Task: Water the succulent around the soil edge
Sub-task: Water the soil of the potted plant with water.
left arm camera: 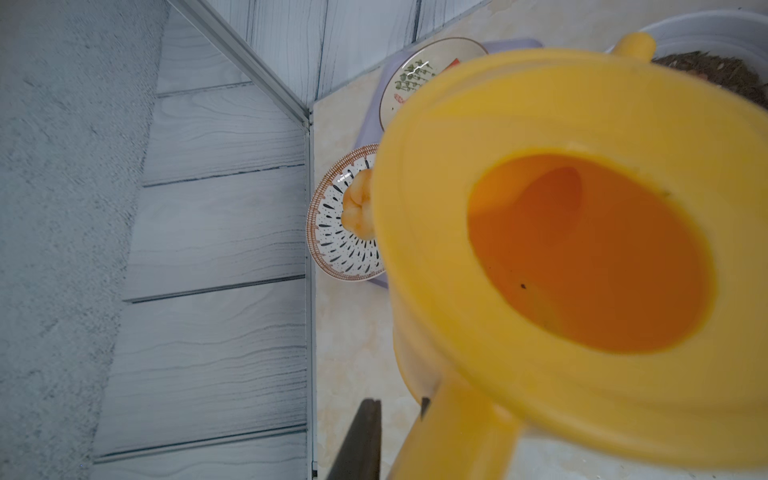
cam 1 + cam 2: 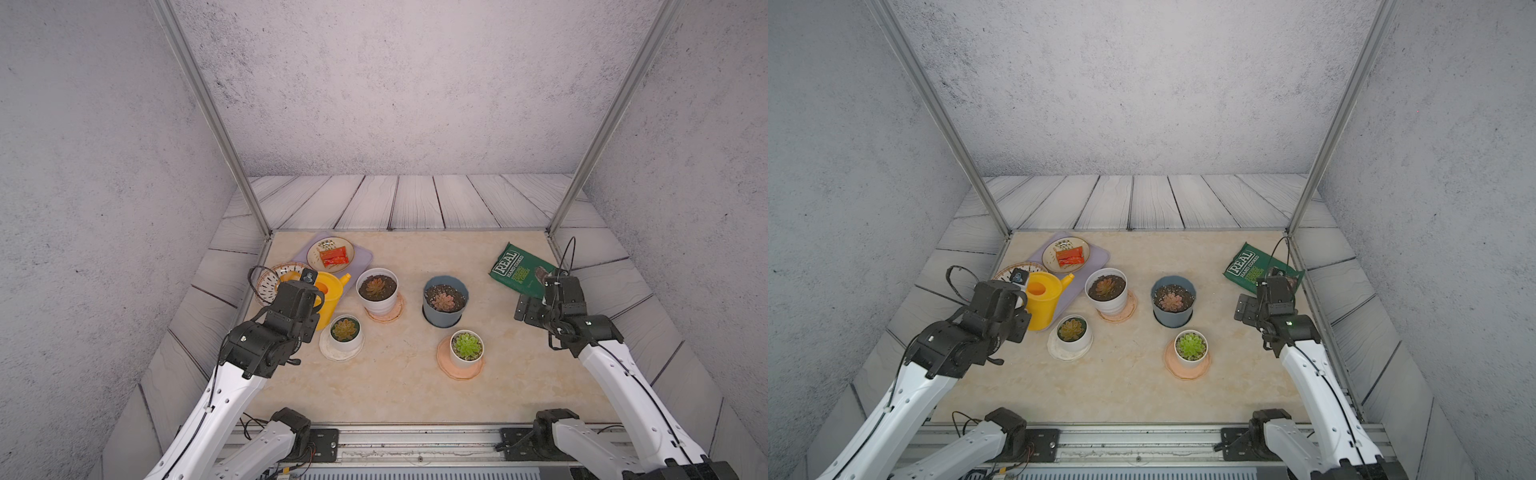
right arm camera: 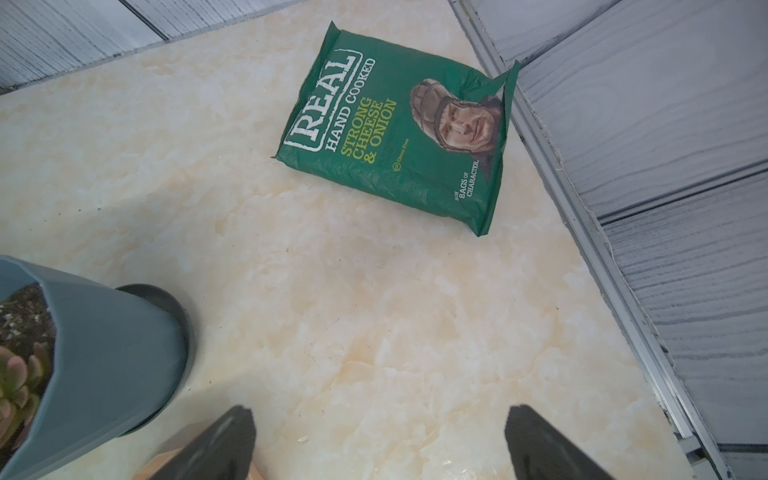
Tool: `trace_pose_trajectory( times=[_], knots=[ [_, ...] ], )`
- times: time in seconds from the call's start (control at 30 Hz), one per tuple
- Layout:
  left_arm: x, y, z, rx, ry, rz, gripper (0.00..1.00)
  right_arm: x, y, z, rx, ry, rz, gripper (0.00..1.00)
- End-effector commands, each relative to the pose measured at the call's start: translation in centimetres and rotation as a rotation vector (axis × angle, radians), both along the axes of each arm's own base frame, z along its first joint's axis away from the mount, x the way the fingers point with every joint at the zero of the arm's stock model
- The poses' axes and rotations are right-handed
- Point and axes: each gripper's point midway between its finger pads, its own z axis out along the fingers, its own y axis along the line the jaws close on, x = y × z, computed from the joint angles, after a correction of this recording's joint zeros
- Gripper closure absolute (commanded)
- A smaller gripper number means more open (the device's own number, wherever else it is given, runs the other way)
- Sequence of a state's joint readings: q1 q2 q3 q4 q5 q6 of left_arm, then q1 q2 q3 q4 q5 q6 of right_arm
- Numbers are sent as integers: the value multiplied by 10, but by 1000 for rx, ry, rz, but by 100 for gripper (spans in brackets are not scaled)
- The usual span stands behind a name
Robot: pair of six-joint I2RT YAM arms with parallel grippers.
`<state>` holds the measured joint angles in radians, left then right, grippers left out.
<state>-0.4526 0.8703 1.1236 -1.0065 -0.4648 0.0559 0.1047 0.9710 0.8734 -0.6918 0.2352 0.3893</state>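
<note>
yellow watering can (image 2: 332, 300) in left hand (image 1: 392, 420), "real hand cooked" bag (image 3: 399, 137)

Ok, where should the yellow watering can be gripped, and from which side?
By its handle, coming from the robot's near-left side, opposite the spout. The yellow watering can has its handle facing the left arm, slim enough for the jaws to close across. The left gripper is shut on it there.

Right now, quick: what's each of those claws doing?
Left gripper: closed, holding the yellow watering can by its handle.
Right gripper: open, holding nothing.
</note>
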Motion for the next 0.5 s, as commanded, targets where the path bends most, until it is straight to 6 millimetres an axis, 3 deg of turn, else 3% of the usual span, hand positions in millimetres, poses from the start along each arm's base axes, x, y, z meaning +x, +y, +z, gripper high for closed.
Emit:
trace_pose_trajectory(
  times=[0.0,0.23,0.47],
  knots=[
    [2,0,19,77,-38,-94,100,-3,0,2,0,-7,-1,1],
    [-12,17,8,273,39,-158,100,-3,-3,2,-12,-6,-15,1],
    [-32,27,6,317,41,-198,100,-3,-5,1,-21,-3,-24,1]
  ],
)
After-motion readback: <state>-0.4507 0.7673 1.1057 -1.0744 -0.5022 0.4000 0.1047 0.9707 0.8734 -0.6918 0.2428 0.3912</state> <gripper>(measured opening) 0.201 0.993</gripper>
